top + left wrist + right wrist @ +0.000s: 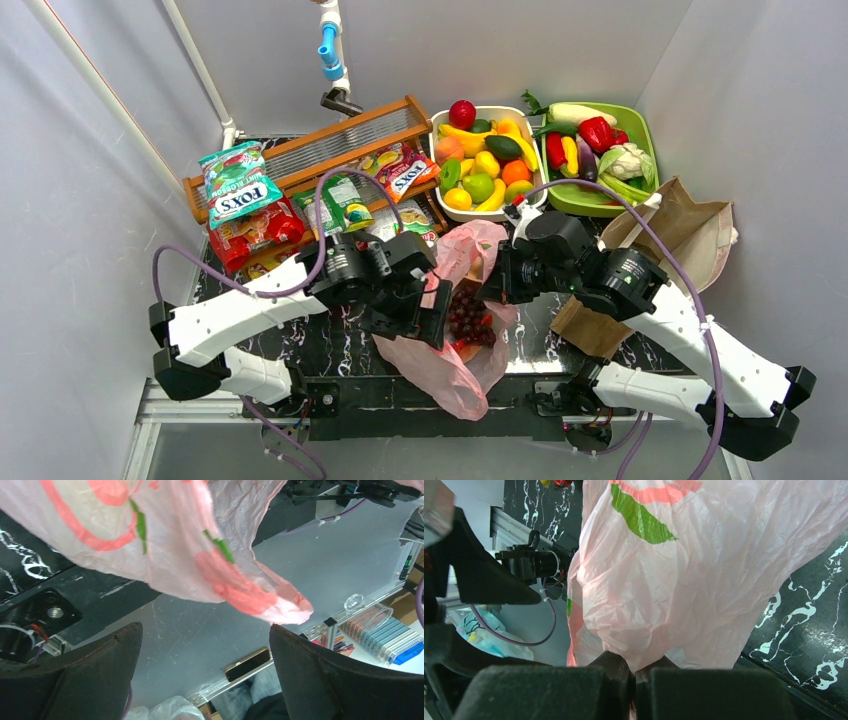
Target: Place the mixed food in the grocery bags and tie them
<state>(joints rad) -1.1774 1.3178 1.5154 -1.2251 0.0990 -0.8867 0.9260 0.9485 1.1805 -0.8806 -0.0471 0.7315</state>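
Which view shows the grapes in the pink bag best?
Top external: the grapes lie visible in the open mouth of the pink bag. Both wrist views show only the bag's printed film from outside, no grapes.

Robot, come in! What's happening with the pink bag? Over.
Left gripper open, empty. Right gripper shut on pink bag. Grapes inside it. Bag not yet tied, drooping over table edge.

Left arm (235,318) and right arm (700,335) are shelled in white, joints done in black, purple cables (519,642) looped off both, fingers (90,680) kept chunky matte black.
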